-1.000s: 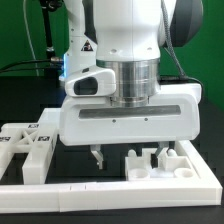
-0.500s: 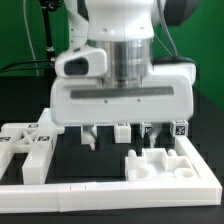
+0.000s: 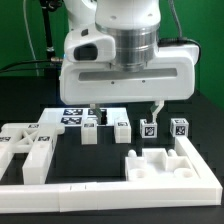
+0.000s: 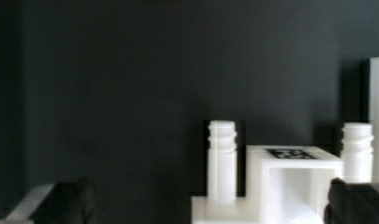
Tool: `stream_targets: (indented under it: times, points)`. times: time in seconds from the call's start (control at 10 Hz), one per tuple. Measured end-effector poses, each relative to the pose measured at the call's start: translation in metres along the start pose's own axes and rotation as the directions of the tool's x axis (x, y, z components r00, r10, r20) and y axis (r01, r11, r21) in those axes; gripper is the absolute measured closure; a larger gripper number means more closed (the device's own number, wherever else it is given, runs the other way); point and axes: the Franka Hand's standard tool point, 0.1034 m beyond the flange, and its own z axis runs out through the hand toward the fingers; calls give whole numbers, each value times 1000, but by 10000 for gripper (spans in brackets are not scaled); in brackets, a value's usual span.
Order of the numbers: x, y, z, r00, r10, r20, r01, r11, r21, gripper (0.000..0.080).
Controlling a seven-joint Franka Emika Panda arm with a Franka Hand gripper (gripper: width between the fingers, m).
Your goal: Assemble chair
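The chair lies in loose white tagged pieces on the black table. A blocky piece (image 3: 30,148) is at the exterior view's left. Several cube-topped posts (image 3: 122,129) stand in a row in the middle. A notched piece (image 3: 160,163) is at the front right. My gripper (image 3: 124,108) hangs above the row of posts, open and empty, with one finger (image 3: 155,108) showing over a tagged post (image 3: 148,128). In the wrist view the gripper (image 4: 212,205) shows its dark fingertips (image 4: 61,205) wide apart, with a white tagged piece (image 4: 296,165) and its upright pegs below.
The long white L-shaped border rail (image 3: 100,186) runs along the front and up the right side. The marker board (image 3: 80,114) lies flat behind the posts. Cables hang in the back left.
The gripper has risen from just above the table and shifted slightly, uncovering the row of posts and the marker board. It holds nothing throughout.
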Motion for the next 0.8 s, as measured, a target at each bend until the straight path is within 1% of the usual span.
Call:
stream_targets:
  times: [0.2,0.3,0.4,0.5,0.6,0.7,0.8]
  points:
    - [-3,-2,4,992,7,127,-6,1000,-4,151]
    - [-17,-5,14,972,11,235,-8,1000,-10,151]
    - [-25,-6,21,947,10,322,-6,1000,-14,151]
    - [-38,-5,26,898,18,439,-12,1000,-17,151]
    - [-44,-4,30,846,29,533,-18,1000,-25,151]
    - [-37,-6,31,840,26,542,-14,1000,-26,151]
    - [-43,-5,32,816,26,578,-13,1000,-27,151]
